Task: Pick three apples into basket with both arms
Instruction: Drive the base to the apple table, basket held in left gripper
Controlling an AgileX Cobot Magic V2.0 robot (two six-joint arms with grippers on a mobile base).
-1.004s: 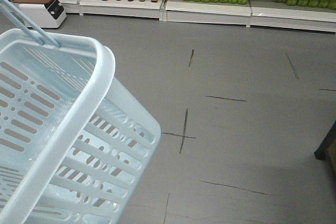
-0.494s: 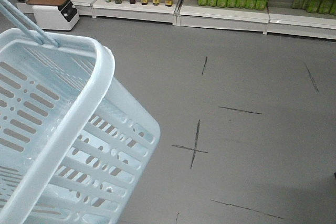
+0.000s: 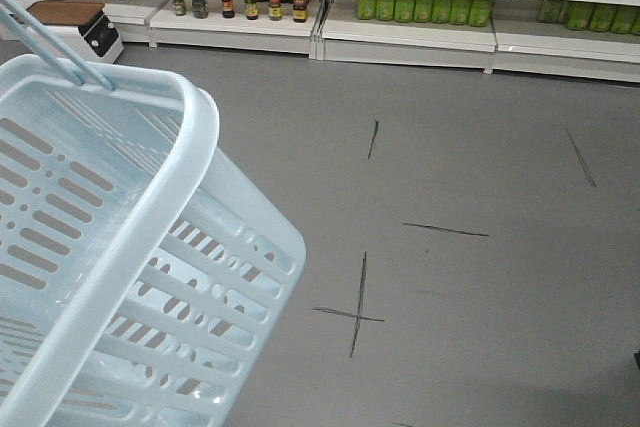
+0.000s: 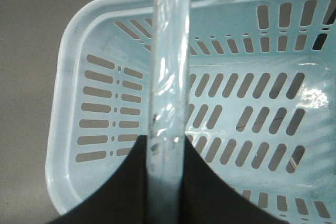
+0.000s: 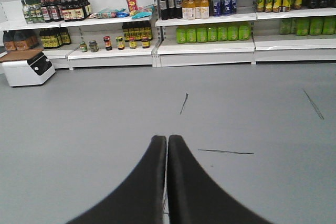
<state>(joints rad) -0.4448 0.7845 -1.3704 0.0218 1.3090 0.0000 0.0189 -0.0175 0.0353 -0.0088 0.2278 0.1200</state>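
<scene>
Right wrist: right gripper (image 5: 167, 139) closed (bottle labels (image 5: 212, 33) unreadable).

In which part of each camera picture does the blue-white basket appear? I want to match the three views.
Front view: the basket fills the lower left, tilted.
Left wrist view: the basket fills most of the frame, its handle clamped in the left gripper.
Right wrist view: not in it; only the closed right gripper at the bottom.
Shared landmark: the row of green bottles, in the front and right wrist views only.
</scene>
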